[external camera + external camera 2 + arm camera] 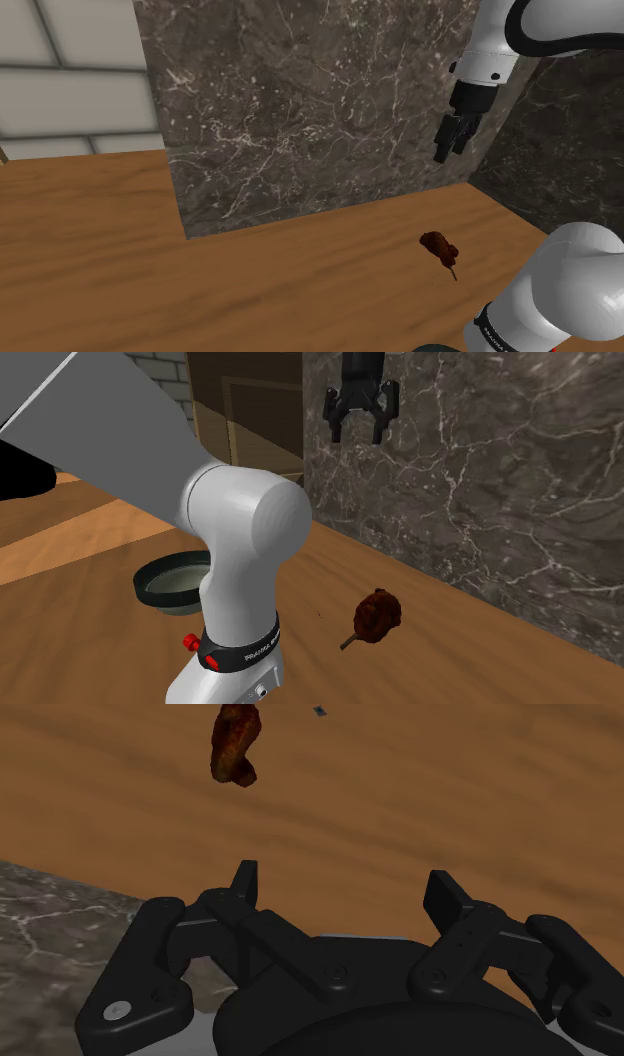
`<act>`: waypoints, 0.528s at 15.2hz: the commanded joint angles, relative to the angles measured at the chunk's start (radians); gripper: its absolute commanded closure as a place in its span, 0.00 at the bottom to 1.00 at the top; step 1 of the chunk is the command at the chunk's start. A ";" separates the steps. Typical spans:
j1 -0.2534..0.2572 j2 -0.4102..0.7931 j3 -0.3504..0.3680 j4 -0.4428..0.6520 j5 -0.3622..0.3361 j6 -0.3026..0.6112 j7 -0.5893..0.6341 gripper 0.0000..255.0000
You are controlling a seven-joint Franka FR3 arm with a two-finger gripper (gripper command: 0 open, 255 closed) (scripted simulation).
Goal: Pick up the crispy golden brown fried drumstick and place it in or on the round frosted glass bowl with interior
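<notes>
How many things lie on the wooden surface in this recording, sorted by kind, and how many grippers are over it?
Fried drumstick, reddish brown, lying on the wood: 1
Round bowl, dark rim with grey inside: 1
Black gripper, open, raised in front of the marble wall: 1
Total: 3

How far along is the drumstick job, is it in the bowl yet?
Nothing done yet: the drumstick lies on the wooden counter, apart from the bowl. In hand: the gripper hangs open high over the counter, holding nothing. Left: descend, grasp, carry it into the bowl.
</notes>
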 commanded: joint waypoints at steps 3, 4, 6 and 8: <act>-0.013 0.008 -0.011 -0.055 -0.017 0.043 0.000 0.00; -0.019 0.014 -0.016 -0.082 -0.026 0.064 0.001 0.00; -0.033 0.028 -0.028 -0.133 -0.045 0.109 0.002 0.00; -0.048 0.047 -0.041 -0.181 -0.065 0.156 0.004 0.00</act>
